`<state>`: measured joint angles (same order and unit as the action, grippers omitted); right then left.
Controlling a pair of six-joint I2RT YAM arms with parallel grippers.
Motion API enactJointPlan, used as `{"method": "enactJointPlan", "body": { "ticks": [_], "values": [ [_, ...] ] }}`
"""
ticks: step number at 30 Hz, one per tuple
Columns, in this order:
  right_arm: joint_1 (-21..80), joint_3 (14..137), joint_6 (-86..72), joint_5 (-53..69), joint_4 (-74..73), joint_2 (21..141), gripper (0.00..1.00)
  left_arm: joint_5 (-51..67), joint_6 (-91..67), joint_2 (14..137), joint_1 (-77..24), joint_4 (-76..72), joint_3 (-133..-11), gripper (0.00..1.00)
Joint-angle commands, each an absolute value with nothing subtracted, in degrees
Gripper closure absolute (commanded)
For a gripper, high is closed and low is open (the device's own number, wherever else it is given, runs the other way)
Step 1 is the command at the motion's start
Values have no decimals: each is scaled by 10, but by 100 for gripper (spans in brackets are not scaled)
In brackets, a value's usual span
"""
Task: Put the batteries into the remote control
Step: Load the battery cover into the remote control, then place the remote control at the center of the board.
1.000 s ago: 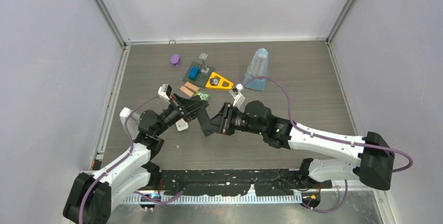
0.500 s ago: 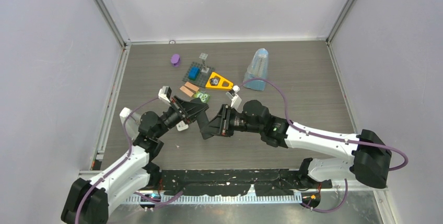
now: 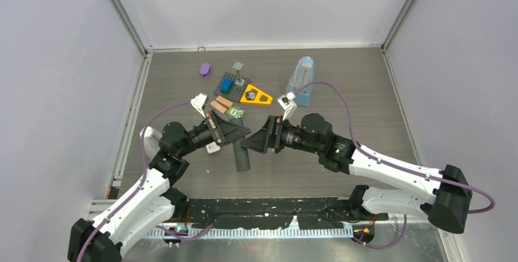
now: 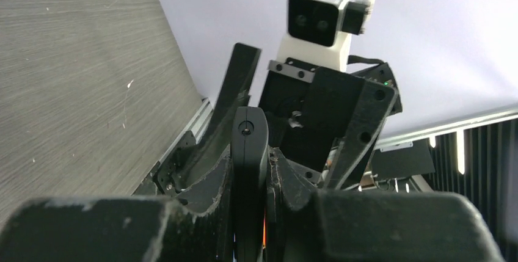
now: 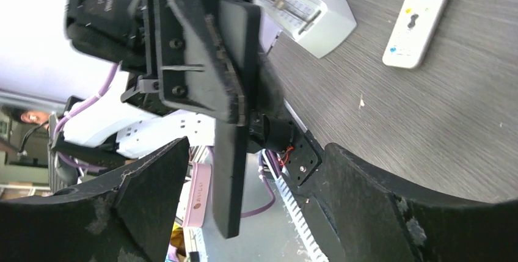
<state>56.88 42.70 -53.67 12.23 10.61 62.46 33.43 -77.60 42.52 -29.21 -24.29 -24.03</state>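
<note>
The white remote control [image 3: 212,146] lies on the table beside my left wrist, and shows flat with its screen up in the right wrist view [image 5: 420,18]. No batteries are in view. My left gripper [image 3: 230,135] [image 4: 250,158] is shut on a flat black strip [image 3: 242,156] [image 4: 249,146] that sticks out toward the near edge. A sliver of orange shows beside the strip between the pads; I cannot tell what it is. My right gripper [image 3: 255,143] [image 5: 256,152] faces the left one, open. The strip [image 5: 231,152] hangs between its spread fingers without touching them.
At the back lie a purple piece [image 3: 205,69], a dark plate with a blue block [image 3: 229,83], an orange triangle [image 3: 256,96], tan blocks [image 3: 221,103] and a green piece [image 3: 236,112]. A pale blue metronome-shaped object [image 3: 300,80] stands back right.
My right gripper has opened, let go of the black strip and drawn back to the right. The strip now hangs from the left gripper alone, pointing toward the near edge.
</note>
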Motion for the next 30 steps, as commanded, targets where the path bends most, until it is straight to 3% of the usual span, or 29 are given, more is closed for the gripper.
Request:
{"method": "enactJointPlan", "body": {
  "ticks": [1, 15, 17, 24, 26, 30],
  "values": [
    [571, 460, -466, 160, 103, 601, 14, 377, -739, 432, -291, -247, -267, 100],
    [594, 466, -479, 184, 160, 657, 32, 387, -762, 432, -292, -290, -255, 100],
    [594, 469, -484, 182, 162, 662, 39, 386, -764, 430, -292, -294, -252, 100],
    [594, 486, -495, 172, 128, 678, 81, 386, -757, 431, -291, -289, -252, 100],
    [594, 486, -498, 166, 123, 680, 92, 387, -739, 428, -291, -272, -255, 90],
    [594, 492, -490, 146, 84, 678, 95, 357, -649, 407, -287, -132, -286, 45]
  ]
}}
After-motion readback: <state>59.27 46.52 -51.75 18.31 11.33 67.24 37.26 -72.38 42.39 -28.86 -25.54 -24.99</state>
